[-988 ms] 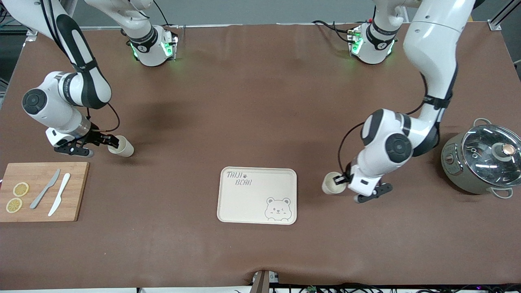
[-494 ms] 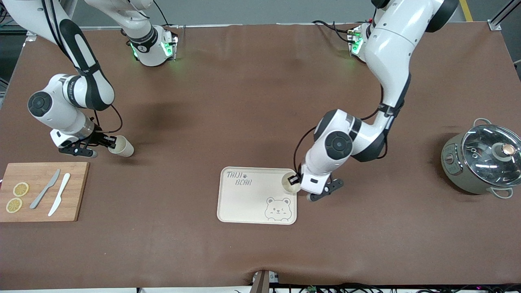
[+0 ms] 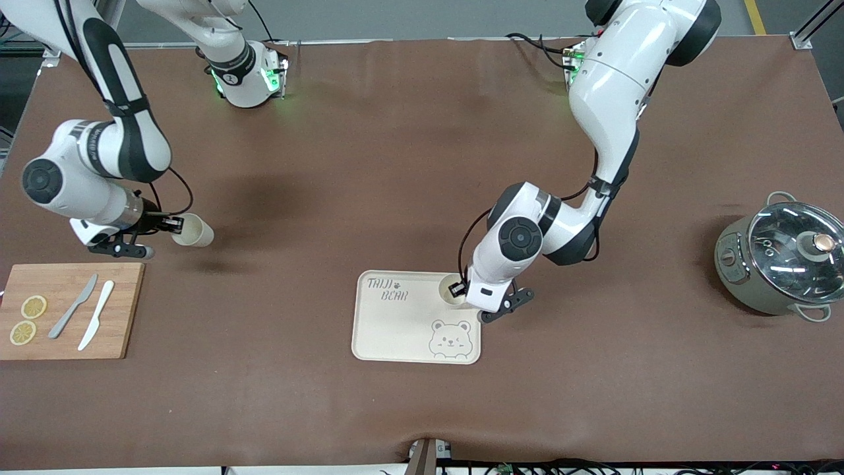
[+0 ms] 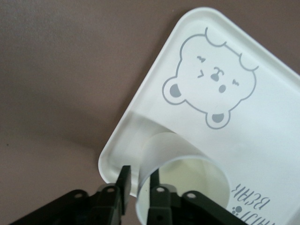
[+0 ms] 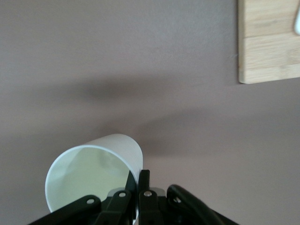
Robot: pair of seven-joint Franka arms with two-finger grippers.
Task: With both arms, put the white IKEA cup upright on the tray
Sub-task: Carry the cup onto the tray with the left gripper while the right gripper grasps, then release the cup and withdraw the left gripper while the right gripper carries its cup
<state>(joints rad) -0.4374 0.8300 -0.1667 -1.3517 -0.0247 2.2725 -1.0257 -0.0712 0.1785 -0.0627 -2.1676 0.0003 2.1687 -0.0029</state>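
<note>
The cream bear tray point(image 3: 395, 330) lies near the table's middle. A white cup point(image 3: 450, 290) stands upright, mouth up, in the tray's corner toward the left arm's end, farthest from the front camera. My left gripper point(image 3: 458, 289) straddles that cup's rim. In the left wrist view point(image 4: 139, 183) one finger is inside the cup point(image 4: 187, 176), the other outside with a gap to the wall. The tray point(image 4: 262, 140) lies below. My right gripper point(image 3: 173, 225) is shut on the rim of a second white cup point(image 3: 195, 232). It holds that cup tilted on its side just above the table, as the right wrist view point(image 5: 139, 182) shows point(image 5: 89, 173).
A wooden cutting board point(image 3: 72, 330) with lemon slices point(image 3: 33, 307) and two knives point(image 3: 95, 315) lies near the right gripper, nearer the front camera; its corner shows in the right wrist view point(image 5: 267, 42). A lidded pot point(image 3: 784, 260) stands at the left arm's end.
My left arm carried its cup from the bare table at its end over onto the tray's corner. My right gripper raised its cup slightly off the table.
</note>
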